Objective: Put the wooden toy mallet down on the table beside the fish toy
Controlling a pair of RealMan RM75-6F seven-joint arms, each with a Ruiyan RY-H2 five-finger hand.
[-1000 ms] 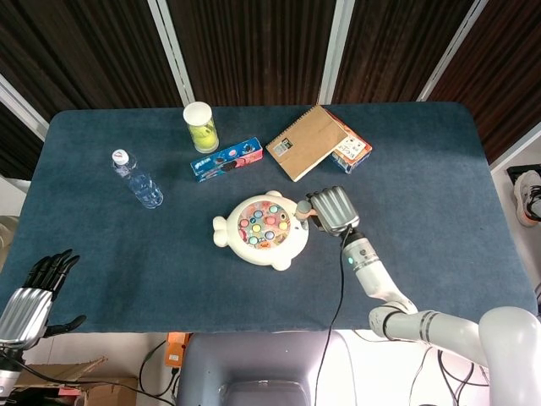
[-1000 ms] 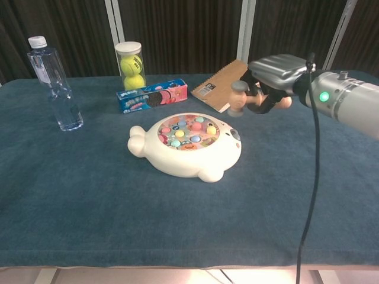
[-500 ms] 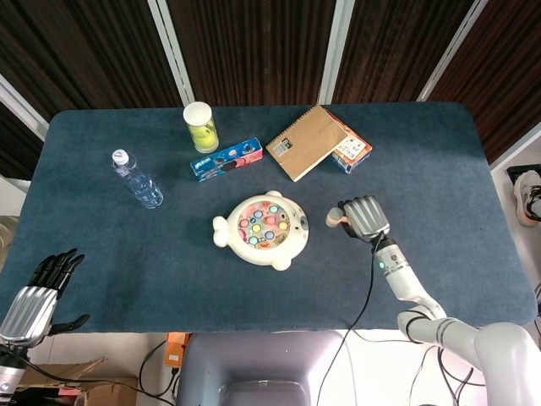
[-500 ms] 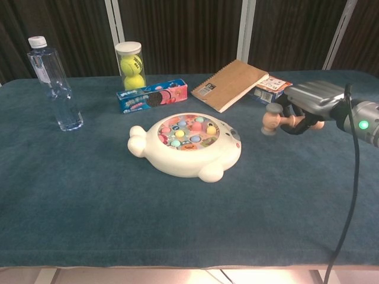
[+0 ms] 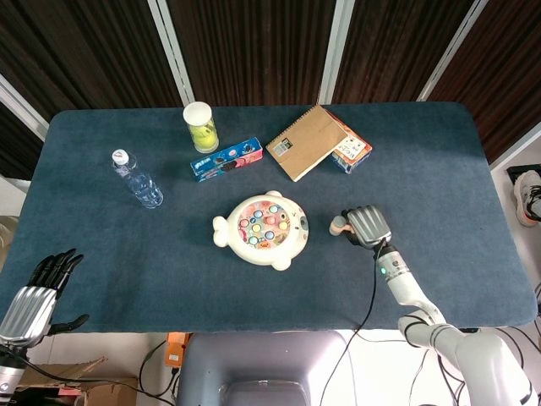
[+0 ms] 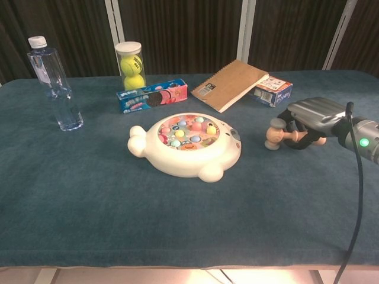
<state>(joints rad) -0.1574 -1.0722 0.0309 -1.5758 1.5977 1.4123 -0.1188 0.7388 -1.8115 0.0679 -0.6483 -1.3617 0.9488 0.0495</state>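
— Overhead first: where's the mallet?
— Wooden toy mallet sits in the right hand, fingers curled round the handle, head poking out toward the fish toy. Near it, not touching. Left hand hangs off the table's front-left corner, fingers spread, holding nothing.
— And from the chest?
— Right hand low over the cloth, wrapped on the handle; mallet head at or just above the surface, cannot tell which. Fish toy to its left. Behind: water bottle, tennis ball tube, cookie box, notebook.
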